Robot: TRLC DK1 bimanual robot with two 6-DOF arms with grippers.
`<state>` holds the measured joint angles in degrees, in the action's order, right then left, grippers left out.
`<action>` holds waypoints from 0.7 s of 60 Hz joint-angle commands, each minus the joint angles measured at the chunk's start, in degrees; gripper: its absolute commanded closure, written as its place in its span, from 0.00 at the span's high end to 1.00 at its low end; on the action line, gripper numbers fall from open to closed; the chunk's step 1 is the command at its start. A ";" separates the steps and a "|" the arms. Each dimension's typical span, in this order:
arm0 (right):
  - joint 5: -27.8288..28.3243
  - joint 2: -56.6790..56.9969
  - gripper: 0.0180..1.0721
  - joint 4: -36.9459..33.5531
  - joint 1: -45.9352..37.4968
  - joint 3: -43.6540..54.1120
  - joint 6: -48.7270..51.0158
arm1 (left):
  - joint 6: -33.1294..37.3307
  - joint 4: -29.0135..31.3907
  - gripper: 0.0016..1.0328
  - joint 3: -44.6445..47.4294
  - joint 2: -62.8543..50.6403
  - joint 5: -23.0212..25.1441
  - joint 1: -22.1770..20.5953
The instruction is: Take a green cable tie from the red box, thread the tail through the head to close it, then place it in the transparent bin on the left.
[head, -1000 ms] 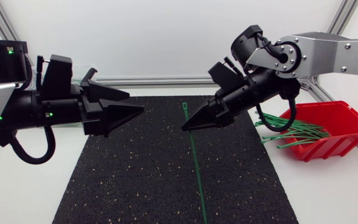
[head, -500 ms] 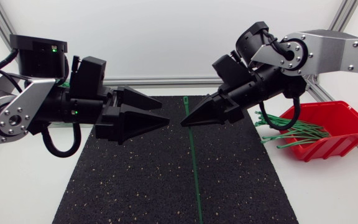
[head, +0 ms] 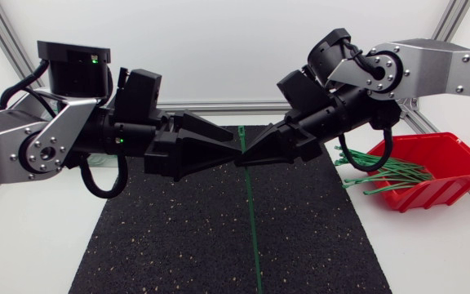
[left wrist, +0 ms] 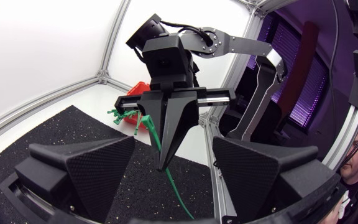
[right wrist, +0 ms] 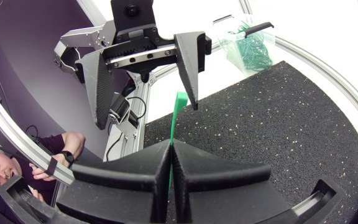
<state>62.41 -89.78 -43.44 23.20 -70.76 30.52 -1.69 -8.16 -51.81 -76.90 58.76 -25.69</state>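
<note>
The green cable tie [head: 250,216] is hanging over the black mat [head: 161,245], pinched near one end in the right hand [head: 241,158]. That hand's fingers are pressing flat against the strip from both sides. A short green stub [right wrist: 179,106] is sticking out past their tips. The left hand [head: 237,147] is spread open, its fingers standing either side of that stub without touching it. A second ago it was well off to the left; it has been sweeping in to meet the right hand. A second grip looks close, which threading needs; the tie is not yet looped. More ties are lying in the red box [head: 455,155]. The clear bin [right wrist: 248,45] is waiting at the desk's left.
</note>
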 commanded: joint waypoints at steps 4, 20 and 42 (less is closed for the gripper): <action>0.87 1.45 0.06 0.02 0.88 -0.25 1.03 | -2.35 -1.94 0.69 -1.80 -1.23 1.00 -0.32; 0.87 3.38 0.06 -0.07 1.50 0.45 1.03 | -2.96 -3.26 0.52 -1.54 -2.90 1.00 -0.76; 0.96 2.94 0.06 0.37 2.38 1.50 1.12 | -4.11 -4.32 0.40 -1.36 -2.64 1.00 -0.85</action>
<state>62.81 -87.05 -43.33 24.99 -70.74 30.52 -4.71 -11.53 -51.92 -79.15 59.77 -26.13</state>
